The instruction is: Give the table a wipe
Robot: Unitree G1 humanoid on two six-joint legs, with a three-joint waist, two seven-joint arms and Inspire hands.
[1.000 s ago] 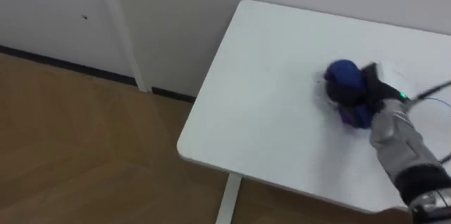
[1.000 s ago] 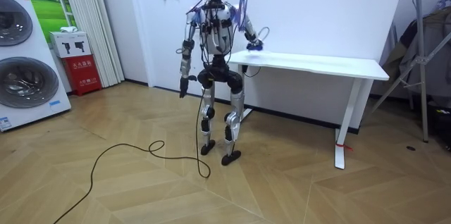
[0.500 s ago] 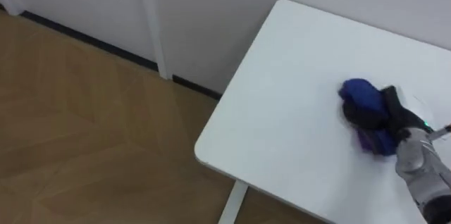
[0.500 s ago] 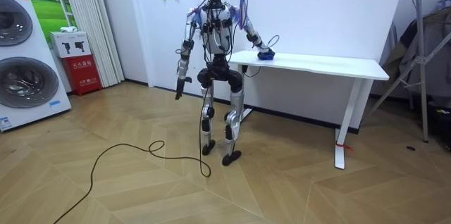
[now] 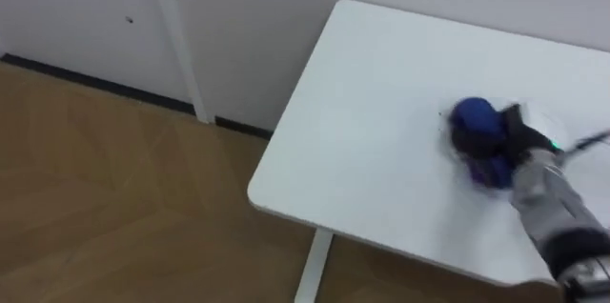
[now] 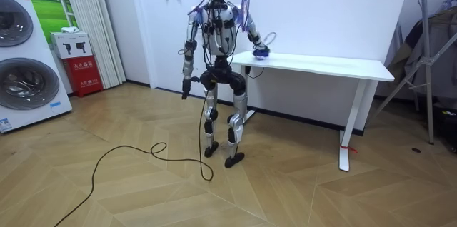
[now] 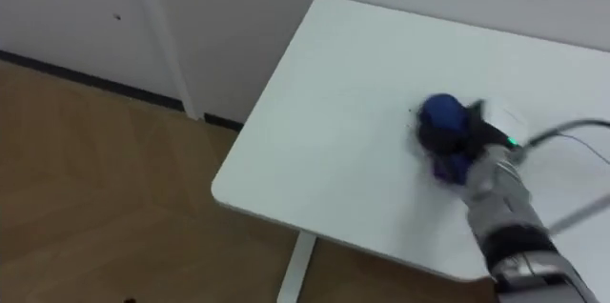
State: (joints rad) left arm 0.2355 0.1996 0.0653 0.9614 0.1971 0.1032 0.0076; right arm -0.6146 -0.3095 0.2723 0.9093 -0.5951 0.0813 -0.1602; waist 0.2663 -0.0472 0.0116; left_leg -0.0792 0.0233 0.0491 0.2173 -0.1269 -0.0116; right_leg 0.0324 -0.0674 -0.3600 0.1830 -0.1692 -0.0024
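- The blue cloth [image 5: 477, 124], soft and bunched into a rounded lump, lies on the table top at about 3 o'clock in the left eye view, well in from the edges.
- The right hand [image 5: 513, 141] comes in from 4 o'clock, its dark fingers curled over and into the cloth, clasping it against the surface; a silvery metal forearm runs back from it.
- The table [image 5: 381, 93] has a smooth, matt white top with a rounded corner between 8 and 9 o'clock from the cloth, and it stands on a white leg [image 5: 312, 270].
- From the cloth's 8 to 10 o'clock lies a wooden floor [image 5: 105, 189] in a herringbone pattern, edged by a dark baseboard [image 5: 95, 87] under a white wall.
- In the room view the robot stands upright at the table's short end, the one on the room view's left, with the cloth [image 6: 261, 52] at that end of the top.
- The left hand [image 6: 185, 88] hangs beside the thigh; it is open.
- A round-doored washing machine [image 6: 21, 63] stands at 9 o'clock in that view.
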